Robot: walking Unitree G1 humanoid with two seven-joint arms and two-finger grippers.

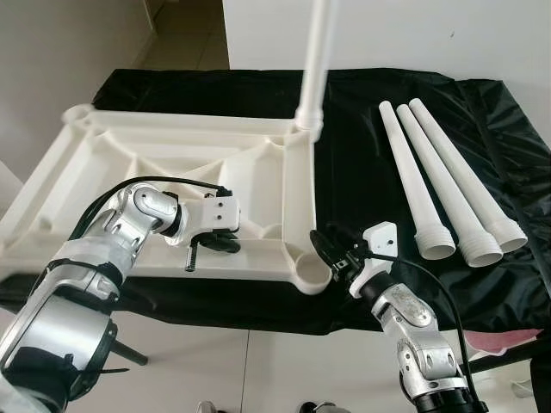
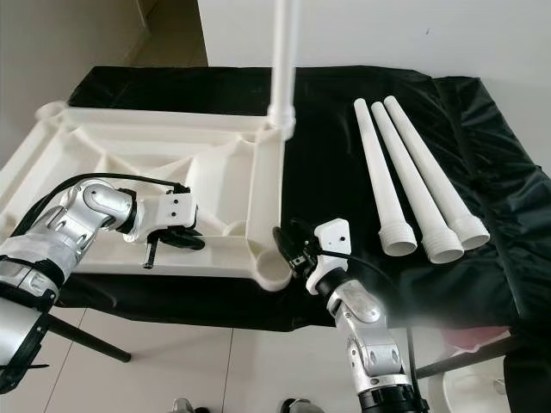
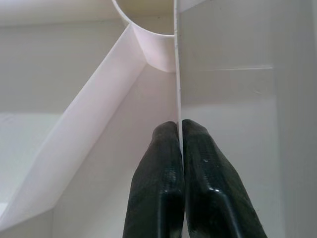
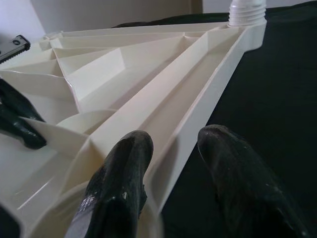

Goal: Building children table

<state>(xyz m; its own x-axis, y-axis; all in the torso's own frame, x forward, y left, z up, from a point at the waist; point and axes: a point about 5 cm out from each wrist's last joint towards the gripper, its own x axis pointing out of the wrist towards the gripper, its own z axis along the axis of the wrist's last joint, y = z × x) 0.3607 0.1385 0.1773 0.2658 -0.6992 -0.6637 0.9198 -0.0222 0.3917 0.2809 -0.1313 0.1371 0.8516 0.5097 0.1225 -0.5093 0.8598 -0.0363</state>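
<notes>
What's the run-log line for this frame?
left pincer: shut on tabletop rib | right pincer: open, straddling tabletop corner edge | one leg fitted upright | three loose legs on black cloth

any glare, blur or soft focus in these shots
Left eye view: the upright leg and the tabletop's far left corner are blurred, window light gleams on the black cloth. Right eye view: a hazy bright patch washes out the cloth's near edge beside the right arm. Left wrist view: the left gripper close-up is slightly soft. Right wrist view: the right gripper is blurred, the tabletop is sharper.
</notes>
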